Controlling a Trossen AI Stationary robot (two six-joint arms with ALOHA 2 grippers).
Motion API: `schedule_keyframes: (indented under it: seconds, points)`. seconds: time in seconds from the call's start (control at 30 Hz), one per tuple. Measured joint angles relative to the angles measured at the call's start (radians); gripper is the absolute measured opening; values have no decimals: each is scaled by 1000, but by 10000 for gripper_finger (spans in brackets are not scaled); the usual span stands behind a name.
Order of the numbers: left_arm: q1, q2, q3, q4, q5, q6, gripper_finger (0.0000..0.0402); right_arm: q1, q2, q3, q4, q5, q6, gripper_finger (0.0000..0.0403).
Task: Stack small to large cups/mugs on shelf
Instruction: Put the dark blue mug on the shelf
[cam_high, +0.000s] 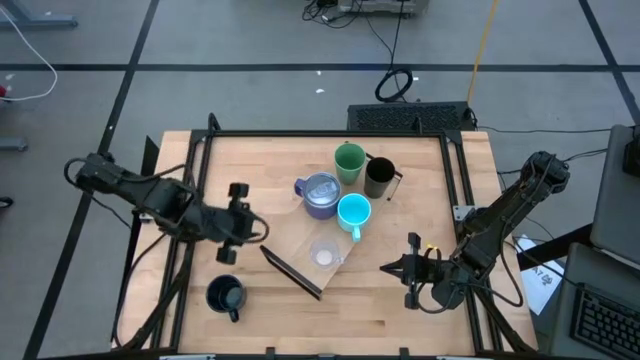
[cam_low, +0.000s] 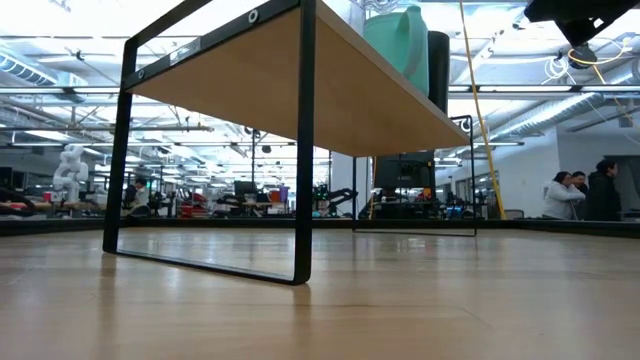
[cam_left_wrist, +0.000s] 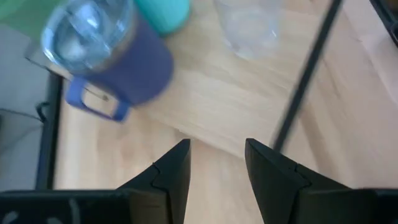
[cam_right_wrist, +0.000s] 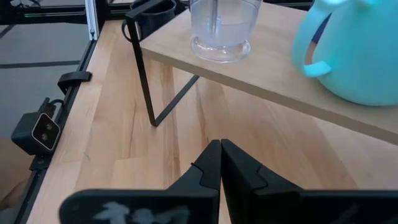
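Squat black handled mug (cam_high: 226, 295) sits alone on the table, off the shelf (cam_high: 290, 240), just below the left pincer (cam_high: 232, 226), whose fingers gape empty; the shut right pincer (cam_high: 412, 270) waits farther off.

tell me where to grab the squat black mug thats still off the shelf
Probably pinch the rim wall of the squat black mug from straight above, on the side away from its handle: it stands upright and open-topped on the table, alone, with nothing crowding it.
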Motion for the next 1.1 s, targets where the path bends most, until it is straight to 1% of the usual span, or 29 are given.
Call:
schedule_keyframes:
  seconds: [0.23,0.47,0.73,1.1]
  points:
    - [-155,-4,0,-131,-31,-241,154,0,0,0,0,0,-27,0]
    - [-304,-3,0,-212,-15,-433,154,0,0,0,0,0,-25,0]
    - [-454,78,0,-226,71,-538,154,0,0,0,0,0,-27,0]
    - [-557,204,0,-225,153,-573,154,3,0,0,0,0,2,0]
